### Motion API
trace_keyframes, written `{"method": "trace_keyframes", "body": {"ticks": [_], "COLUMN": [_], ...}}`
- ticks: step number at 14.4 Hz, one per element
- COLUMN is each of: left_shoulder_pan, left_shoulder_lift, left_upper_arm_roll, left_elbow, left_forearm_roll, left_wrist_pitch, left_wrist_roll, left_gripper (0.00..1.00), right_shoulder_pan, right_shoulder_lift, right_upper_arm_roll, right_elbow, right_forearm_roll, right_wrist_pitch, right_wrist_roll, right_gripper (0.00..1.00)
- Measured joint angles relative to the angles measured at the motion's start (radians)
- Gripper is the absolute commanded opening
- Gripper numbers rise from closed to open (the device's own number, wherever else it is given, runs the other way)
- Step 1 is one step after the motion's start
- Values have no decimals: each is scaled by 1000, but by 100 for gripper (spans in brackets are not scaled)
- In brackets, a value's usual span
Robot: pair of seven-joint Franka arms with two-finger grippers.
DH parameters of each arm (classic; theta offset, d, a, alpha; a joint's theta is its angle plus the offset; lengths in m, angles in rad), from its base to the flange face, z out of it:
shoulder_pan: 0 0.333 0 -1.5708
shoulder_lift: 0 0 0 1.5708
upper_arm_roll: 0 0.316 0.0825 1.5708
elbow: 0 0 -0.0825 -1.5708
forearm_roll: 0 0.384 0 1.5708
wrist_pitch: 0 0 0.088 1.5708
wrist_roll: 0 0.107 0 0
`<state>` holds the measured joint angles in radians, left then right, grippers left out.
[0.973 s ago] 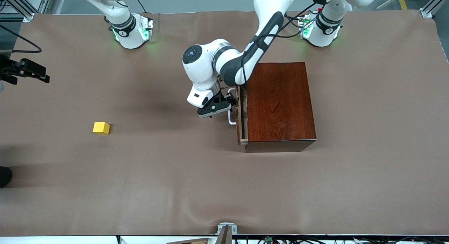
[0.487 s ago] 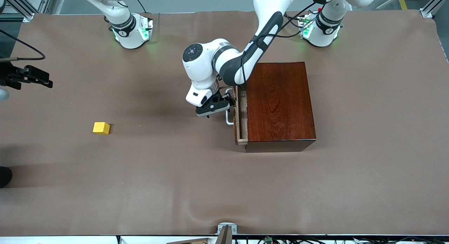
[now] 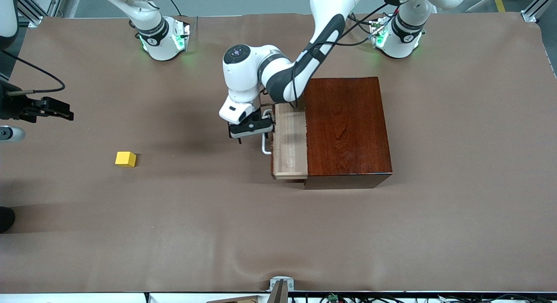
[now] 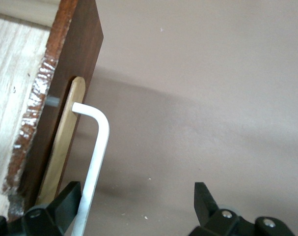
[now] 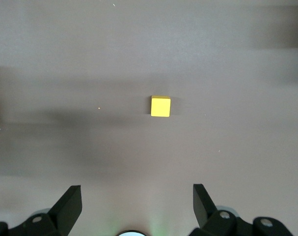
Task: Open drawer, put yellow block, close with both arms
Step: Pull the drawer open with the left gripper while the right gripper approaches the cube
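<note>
A brown-covered table (image 3: pixel 457 216) carries a reddish-brown wooden box (image 3: pixel 348 129) and, well apart, a yellow block (image 3: pixel 125 159).

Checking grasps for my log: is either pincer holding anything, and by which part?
Nothing is clamped. The left pincer stands open at the drawer's white handle, one finger against the bar. The right pincer hangs open and empty over the table.

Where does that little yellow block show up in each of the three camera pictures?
Front view: the yellow block lies on the brown table cover, toward the right arm's end, away from the wooden box.
Left wrist view: not in it.
Right wrist view: the yellow block sits near the centre.
Shared landmark: the brown table cover.
</note>
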<state>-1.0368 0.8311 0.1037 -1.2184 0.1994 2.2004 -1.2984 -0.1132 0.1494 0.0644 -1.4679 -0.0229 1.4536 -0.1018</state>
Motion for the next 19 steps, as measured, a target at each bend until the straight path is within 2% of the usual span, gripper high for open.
{"method": "trace_keyframes", "body": {"ticks": [11,19], "left_shoulder_pan": [3,17], "left_shoulder_lift": [5,-71], "left_upper_arm_roll": [1,42], "left_elbow": [23,69], "left_forearm_roll": [-6,-12], "left_wrist_pitch": [7,-175], "left_wrist_roll": [-6,-12], "left_gripper": [100,100], "right_shoulder_pan": [-29,-32], "right_shoulder_lift": [141,213], "right_upper_arm_roll": [-4,-4], "right_elbow": [-1,-3], "right_forearm_roll": [0,1], "right_wrist_pitch": [135,210], "right_wrist_roll": [1,1], "right_gripper": [100,100]}}
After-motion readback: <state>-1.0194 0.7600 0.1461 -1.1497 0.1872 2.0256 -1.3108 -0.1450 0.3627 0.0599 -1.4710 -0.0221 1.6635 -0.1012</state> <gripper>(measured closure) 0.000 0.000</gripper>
